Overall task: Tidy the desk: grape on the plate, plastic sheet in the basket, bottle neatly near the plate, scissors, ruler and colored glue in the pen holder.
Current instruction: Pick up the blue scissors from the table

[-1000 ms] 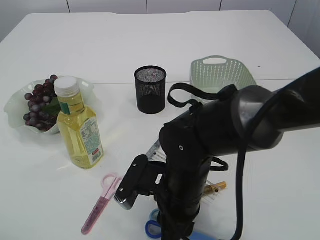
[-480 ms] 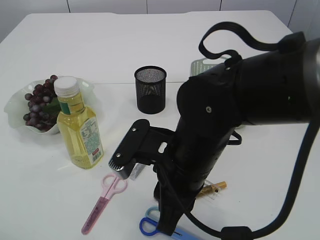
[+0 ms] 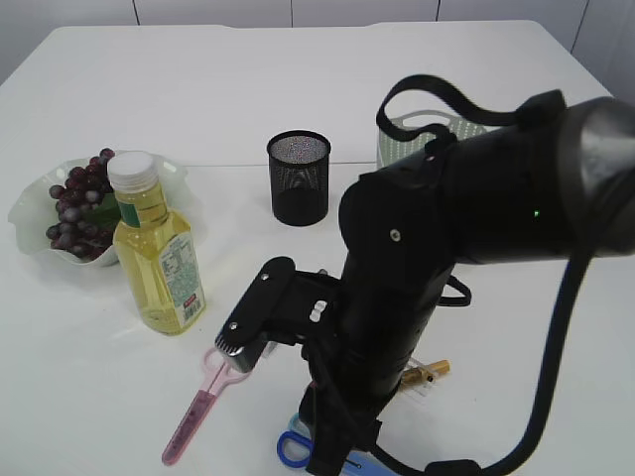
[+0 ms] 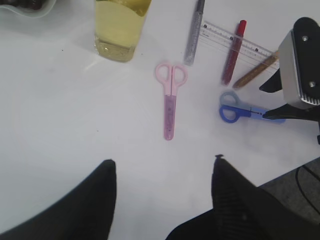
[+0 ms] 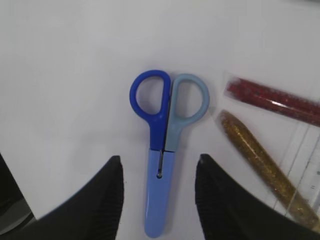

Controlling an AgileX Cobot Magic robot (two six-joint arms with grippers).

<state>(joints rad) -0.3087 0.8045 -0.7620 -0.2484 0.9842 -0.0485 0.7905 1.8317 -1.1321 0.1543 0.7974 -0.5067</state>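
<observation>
Your right gripper hangs over the blue scissors with fingers apart, holding nothing, your left gripper open too in front of the pink scissors, grapes on the plate

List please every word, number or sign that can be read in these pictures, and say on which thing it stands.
No text can be read in full.
Bottle: its label carries print and a red patch, too small and blurred to read.
Ruler: scale marks show, but the numbers are too small to read.
Both pairs of scissors, the glue sticks, the pen holder and the basket: no text visible.
</observation>
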